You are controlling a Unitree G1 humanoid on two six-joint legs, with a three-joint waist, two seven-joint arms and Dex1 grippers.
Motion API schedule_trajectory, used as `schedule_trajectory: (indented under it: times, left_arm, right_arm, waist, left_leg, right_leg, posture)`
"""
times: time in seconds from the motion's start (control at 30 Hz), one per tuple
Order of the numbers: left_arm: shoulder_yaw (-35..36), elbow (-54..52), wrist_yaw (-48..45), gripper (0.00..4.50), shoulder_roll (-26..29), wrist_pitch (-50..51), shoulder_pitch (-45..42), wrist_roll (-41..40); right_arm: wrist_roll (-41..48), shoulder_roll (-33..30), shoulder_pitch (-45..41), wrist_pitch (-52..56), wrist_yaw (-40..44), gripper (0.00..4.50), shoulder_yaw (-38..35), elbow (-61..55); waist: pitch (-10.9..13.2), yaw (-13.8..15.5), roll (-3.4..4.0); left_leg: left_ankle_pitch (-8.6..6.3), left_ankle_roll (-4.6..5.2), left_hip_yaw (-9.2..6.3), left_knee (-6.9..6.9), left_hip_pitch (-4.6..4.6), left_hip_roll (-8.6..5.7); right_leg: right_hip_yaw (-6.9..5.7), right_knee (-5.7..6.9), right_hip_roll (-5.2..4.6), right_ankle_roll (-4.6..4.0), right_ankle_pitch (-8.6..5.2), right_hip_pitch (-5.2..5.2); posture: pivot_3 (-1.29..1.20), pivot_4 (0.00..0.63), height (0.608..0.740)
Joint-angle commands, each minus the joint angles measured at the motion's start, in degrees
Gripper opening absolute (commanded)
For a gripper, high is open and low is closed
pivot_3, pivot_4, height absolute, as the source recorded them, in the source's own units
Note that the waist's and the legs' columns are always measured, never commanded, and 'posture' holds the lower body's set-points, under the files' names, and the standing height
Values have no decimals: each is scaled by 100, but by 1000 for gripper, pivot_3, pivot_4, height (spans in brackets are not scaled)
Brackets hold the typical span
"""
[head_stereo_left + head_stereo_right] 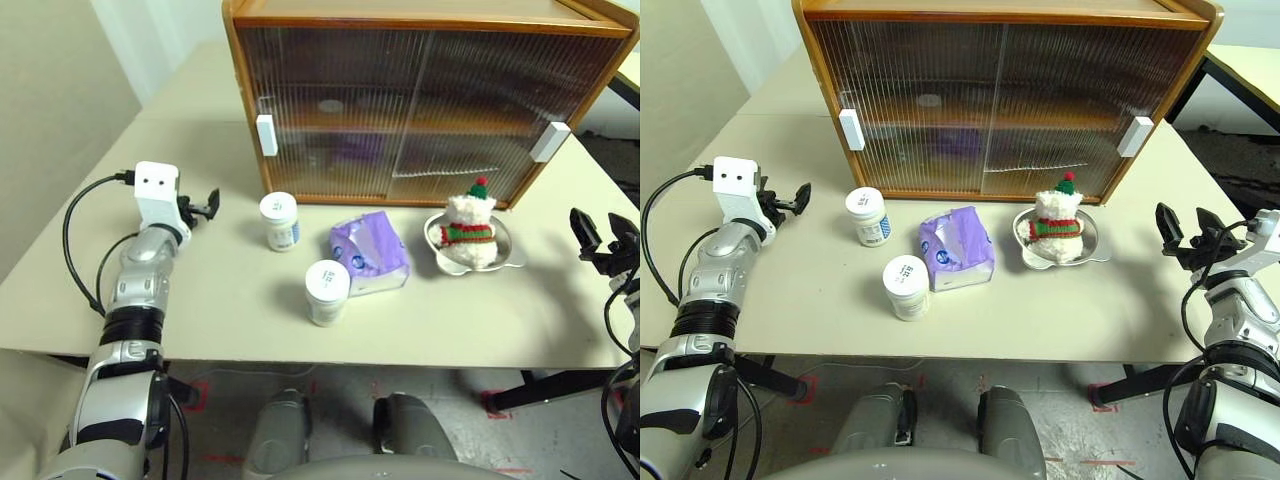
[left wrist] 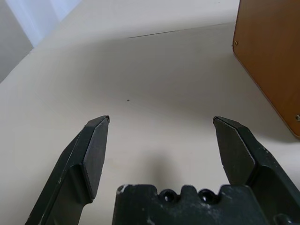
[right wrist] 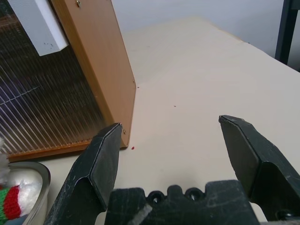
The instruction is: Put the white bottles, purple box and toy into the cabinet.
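Two white bottles stand on the beige table (image 1: 200, 300), one (image 1: 280, 221) nearer the cabinet and one (image 1: 327, 292) nearer the front edge. The purple box (image 1: 370, 255) lies just right of them. The toy (image 1: 470, 228), a white snowman with a red-and-green scarf, sits in a shallow steel bowl (image 1: 505, 240). Behind them stands the cabinet (image 1: 420, 100) with both ribbed doors shut. My left gripper (image 1: 205, 207) hovers open left of the bottles, holding nothing. My right gripper (image 1: 1185, 235) is open and empty at the table's right edge, right of the toy.
Two white handles (image 1: 266, 135) (image 1: 550, 141) sit on the cabinet doors, one at each outer side. Dim shapes show behind the ribbed panes. A black-framed table (image 1: 1240, 70) stands at the far right. Bare tabletop lies left of the cabinet.
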Motion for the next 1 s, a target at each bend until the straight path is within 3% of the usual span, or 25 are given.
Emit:
schedule_trajectory:
  times: [0.03,0.37,0.63,0.73,0.83,1.0]
  left_arm:
    - [-29,52,-32,4500,-4,-43,-22,51]
    - [61,-34,-103,4500,136,-48,34,-3]
    - [358,-752,-140,4500,402,208,480,-158]
    - [557,-1129,-280,4500,439,358,647,-372]
    - [664,-1617,-432,3602,481,639,765,-596]
    - [671,-2545,-525,1598,562,1054,799,-750]
  right_arm:
    - [-10,-39,-39,-36,-11,4454,22,-55]
    - [70,75,-7,-2,181,4454,60,-390]
    - [544,291,325,691,1900,4454,424,-1581]
    - [761,331,638,1025,2198,4454,532,-2410]
    - [1045,328,937,1448,2280,4500,552,-3398]
    - [1209,387,1158,1991,2197,4500,827,-4586]
  waist:
    - [0,-26,0]
    - [0,-76,-1]
    - [-1,-50,-2]
    - [24,2,-8]
    - [47,93,-8]
    - [158,186,-19]
  left_leg:
    - [0,0,0,0,0,0]
    - [0,0,0,0,2,0]
    - [0,0,-1,-2,1,5]
    - [0,1,0,0,0,5]
    - [-1,0,0,-1,-1,7]
    - [-2,-2,-1,-2,1,12]
  right_leg:
    - [0,0,0,0,0,0]
    - [3,1,2,2,1,0]
    - [3,3,3,2,1,-2]
    - [2,4,-1,2,1,-4]
    - [2,9,-6,-4,3,-10]
    - [-1,10,-7,-25,-8,-10]
  posture:
    - [95,36,740]
    - [113,32,740]
    - [152,30,740]
    - [139,60,740]
    - [145,67,740]
    - [151,102,740]
